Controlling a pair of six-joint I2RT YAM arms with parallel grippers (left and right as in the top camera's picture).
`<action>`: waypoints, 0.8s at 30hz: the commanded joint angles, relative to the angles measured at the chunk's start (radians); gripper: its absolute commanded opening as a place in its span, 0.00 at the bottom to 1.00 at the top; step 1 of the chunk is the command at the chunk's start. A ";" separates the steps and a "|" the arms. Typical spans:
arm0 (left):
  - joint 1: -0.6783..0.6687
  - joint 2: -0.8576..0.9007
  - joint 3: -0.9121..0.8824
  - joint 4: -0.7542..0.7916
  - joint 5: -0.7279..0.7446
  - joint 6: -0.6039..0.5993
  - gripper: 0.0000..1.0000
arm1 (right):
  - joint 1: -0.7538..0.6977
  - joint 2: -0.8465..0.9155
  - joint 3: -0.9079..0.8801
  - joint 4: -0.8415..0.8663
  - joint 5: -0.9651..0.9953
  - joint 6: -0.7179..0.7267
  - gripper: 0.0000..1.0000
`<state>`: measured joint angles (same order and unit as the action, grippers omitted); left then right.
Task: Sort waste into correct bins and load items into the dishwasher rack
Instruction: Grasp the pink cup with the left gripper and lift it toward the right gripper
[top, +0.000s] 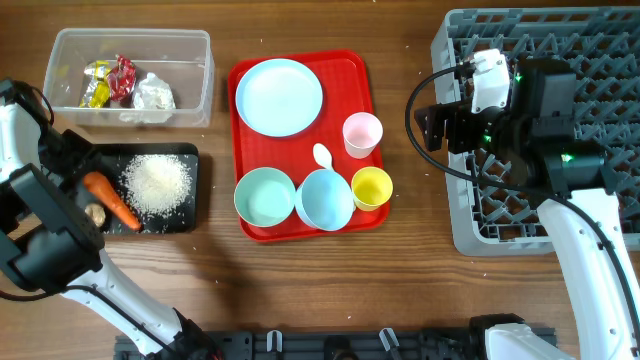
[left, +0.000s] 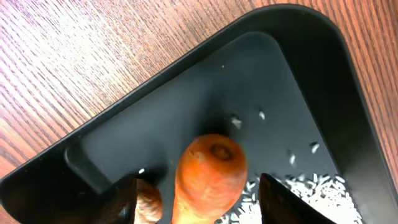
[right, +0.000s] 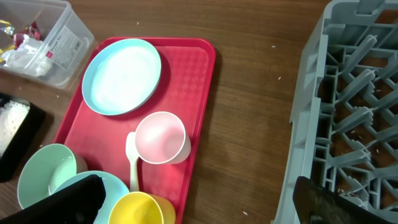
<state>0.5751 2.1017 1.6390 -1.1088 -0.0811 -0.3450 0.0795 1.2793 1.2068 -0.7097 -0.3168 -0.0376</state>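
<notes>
A wide strip of bare table (top: 410, 230) lies open between the red tray (top: 345, 70) and the dishwasher rack (top: 600, 40), though the right gripper (top: 435, 125) hangs over its far part. On the tray the green bowl (top: 265, 197), blue bowl (top: 326, 200) and yellow cup (top: 371, 187) stand touching in a row (no gap for a finger between them), with the white spoon (top: 323, 156) and pink cup (top: 362, 134) just behind. Only a narrow lane separates the tray from the clear bin (top: 205, 80) and the black tray (top: 100, 160).

Left gripper (left: 202, 208) points down at the left — 2 fingers parted. Right gripper (right: 199, 208) hovers right, fingers wide.
</notes>
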 joint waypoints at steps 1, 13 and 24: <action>0.003 -0.009 -0.004 0.004 0.001 -0.007 0.68 | 0.002 0.008 0.010 0.002 0.003 0.013 1.00; -0.319 -0.290 0.241 -0.122 0.343 0.222 0.76 | 0.002 0.008 0.010 0.014 0.003 0.014 1.00; -0.916 -0.132 0.239 0.028 0.263 0.263 0.82 | 0.002 0.016 0.010 0.021 -0.050 0.011 1.00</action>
<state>-0.2691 1.9263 1.8820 -1.0779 0.1997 -0.1055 0.0795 1.2797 1.2068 -0.6945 -0.3378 -0.0376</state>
